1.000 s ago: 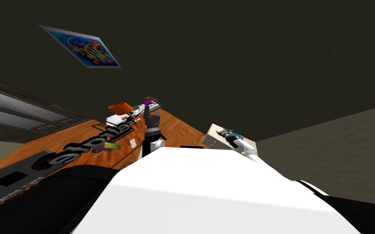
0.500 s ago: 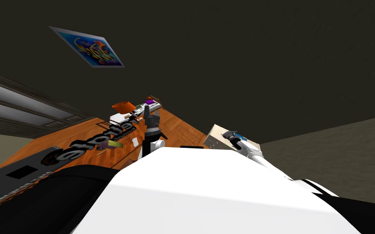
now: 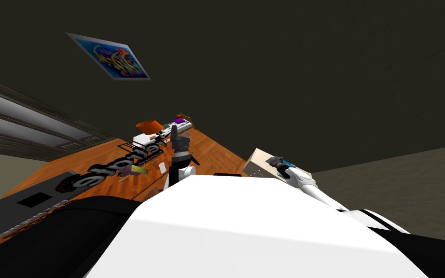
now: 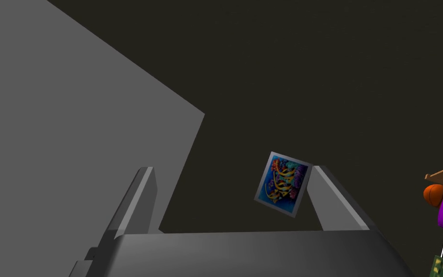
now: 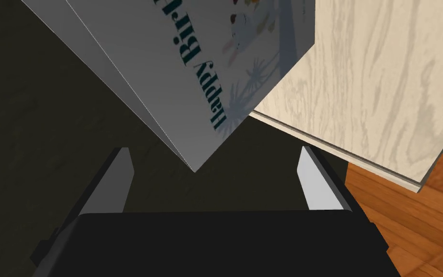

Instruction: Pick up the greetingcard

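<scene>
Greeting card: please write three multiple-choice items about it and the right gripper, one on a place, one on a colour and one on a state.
1. What does the card lie on?
A. an orange tray
B. a pale wood-grain board
C. a black keyboard

2. What colour is the card's lettering?
A. red
B. yellow
C. dark teal

3. How is the right gripper now?
A. open, holding nothing
B. shut on the card
C. shut on nothing

Answers:
1 B: in the right wrist view the card covers part of the board, with one corner past the board's edge.
2 C: the lettering, which starts with "Happy", is dark teal on the pale card.
3 A: its fingers stand wide apart, and the card's corner sits in line with the gap, untouched.
</scene>
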Robot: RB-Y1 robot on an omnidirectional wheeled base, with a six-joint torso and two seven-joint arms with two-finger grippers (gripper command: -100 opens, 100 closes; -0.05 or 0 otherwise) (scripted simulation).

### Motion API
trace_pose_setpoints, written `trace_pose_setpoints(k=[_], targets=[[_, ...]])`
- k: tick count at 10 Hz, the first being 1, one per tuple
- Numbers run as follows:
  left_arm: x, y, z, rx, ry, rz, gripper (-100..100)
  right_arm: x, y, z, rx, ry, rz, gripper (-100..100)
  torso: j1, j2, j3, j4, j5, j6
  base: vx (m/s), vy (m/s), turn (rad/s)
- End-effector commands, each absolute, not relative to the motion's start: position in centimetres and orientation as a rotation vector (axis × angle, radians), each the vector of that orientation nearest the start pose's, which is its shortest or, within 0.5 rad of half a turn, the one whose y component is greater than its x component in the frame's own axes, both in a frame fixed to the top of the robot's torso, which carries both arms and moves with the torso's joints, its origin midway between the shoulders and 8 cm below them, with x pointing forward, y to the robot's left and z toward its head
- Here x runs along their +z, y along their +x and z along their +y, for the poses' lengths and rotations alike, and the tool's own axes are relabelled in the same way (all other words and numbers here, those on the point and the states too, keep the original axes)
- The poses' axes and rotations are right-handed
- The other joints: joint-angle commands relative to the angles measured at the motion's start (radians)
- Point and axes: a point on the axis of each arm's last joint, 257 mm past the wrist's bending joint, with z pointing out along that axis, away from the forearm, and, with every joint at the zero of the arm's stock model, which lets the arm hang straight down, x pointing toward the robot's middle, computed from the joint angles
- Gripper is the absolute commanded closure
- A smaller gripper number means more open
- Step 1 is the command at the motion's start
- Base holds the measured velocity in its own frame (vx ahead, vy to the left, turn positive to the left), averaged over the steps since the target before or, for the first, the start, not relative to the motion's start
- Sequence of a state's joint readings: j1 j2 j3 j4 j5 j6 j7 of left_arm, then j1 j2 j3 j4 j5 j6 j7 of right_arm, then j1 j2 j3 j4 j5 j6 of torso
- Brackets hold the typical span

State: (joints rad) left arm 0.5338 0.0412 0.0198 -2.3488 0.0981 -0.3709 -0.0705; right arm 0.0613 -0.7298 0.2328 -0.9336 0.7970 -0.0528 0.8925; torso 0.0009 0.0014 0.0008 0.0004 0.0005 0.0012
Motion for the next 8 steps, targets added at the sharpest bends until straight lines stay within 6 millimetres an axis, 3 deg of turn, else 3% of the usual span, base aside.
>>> trace_pose_setpoints(k=[1, 2, 3, 4, 6, 7, 8], targets=[[2.0, 34.7, 29.5, -1.253, -0.73, 0.672, 0, -46.4, 36.5, -57.1, -0.769, -0.888, 2.204, -100, 0.0, 0.0, 0.0, 0.0, 0.0, 0.0, 0.003, 0.029, 0.05], [2.0, 34.7, 29.5, -1.253, -0.73, 0.672, 0, -46.4, 36.5, -57.1, -0.769, -0.888, 2.204, -100, 0.001, 0.0, 0.0, 0.0, 0.0, 0.0, 0.005, 0.024, 0.017], [2.0, 34.7, 29.5, -1.253, -0.73, 0.672, 0, -46.4, 35.1, -59.9, -0.859, -0.959, 2.229, -100, 0.001, 0.0, 0.0, 0.0, 0.0, 0.0, 0.011, 0.038, 0.052], [2.0, 34.7, 29.5, -1.253, -0.73, 0.672, 0, -46.4, 34.4, -61.0, -0.893, -0.988, 2.24, -100, 0.001, 0.0, 0.0, 0.0, 0.0, 0.0, 0.012, 0.038, 0.047], [2.0, 34.7, 29.5, -1.253, -0.73, 0.672, 0, -46.5, 33.8, -61.9, -0.919, -1.012, 2.25, -100, 0.0, 0.0, 0.0, 0.0, 0.0, 0.0, 0.005, 0.015, 0.008], [2.0, 34.7, 29.5, -1.253, -0.73, 0.672, 0, -47.3, 32.2, -62.6, -0.94, -1.051, 2.277, -100, 0.0, 0.0, 0.0, 0.0, 0.0, 0.0, 0.006, 0.013, 0.036], [2.0, 34.7, 29.5, -1.253, -0.73, 0.672, 0, -46.9, 33.0, -62.2, -0.924, -1.032, 2.262, -100, 0.0, 0.0, 0.0, 0.0, 0.0, 0.0, 0.003, 0.005, 0.004]])
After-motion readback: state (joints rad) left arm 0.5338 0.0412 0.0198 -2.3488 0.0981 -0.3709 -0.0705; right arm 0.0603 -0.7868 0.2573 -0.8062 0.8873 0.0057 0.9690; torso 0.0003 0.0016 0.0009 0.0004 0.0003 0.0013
